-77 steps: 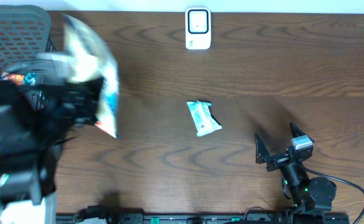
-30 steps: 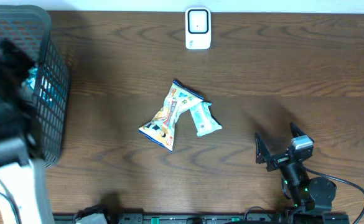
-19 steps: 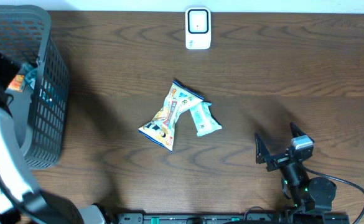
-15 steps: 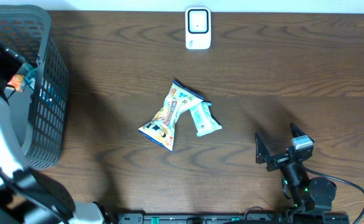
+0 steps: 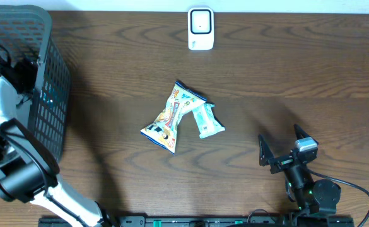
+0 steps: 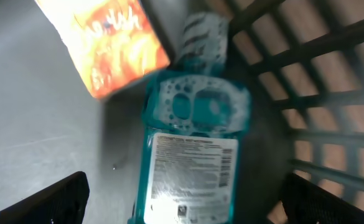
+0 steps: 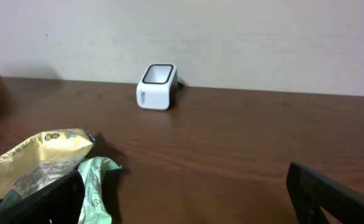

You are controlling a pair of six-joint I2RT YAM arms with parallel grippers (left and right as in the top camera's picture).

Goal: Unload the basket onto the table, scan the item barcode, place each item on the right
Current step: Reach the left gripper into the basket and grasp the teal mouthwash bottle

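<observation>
Your desk point(image 5: 298, 75), itemised:

1. Barcode scanner point(image 5: 200, 28), white, at the far edge near the middle. It stands alone, well apart from every packet.
2. Yellow snack bag point(image 5: 168, 116), flat at mid-desk, tilted, its far end touching item 3.
3. Pale green packet point(image 5: 206, 120), flat, just right of the yellow bag.
4. Dark mesh basket point(image 5: 48, 94) at the far left. Your left arm reaches down into it.
5. Teal packet point(image 6: 191, 143) on the basket floor, white printed label facing up. Whether that label carries a barcode is too blurred to tell.
6. Orange packet point(image 6: 107, 43), beside the teal one and overlapping its far end.
7. Left gripper point(image 6: 194, 199), jaws spread wide above the teal packet, gripping nothing.
8. Right gripper point(image 5: 282, 146), at the near right, jaws wide apart and empty, facing the scanner across bare desk.
</observation>
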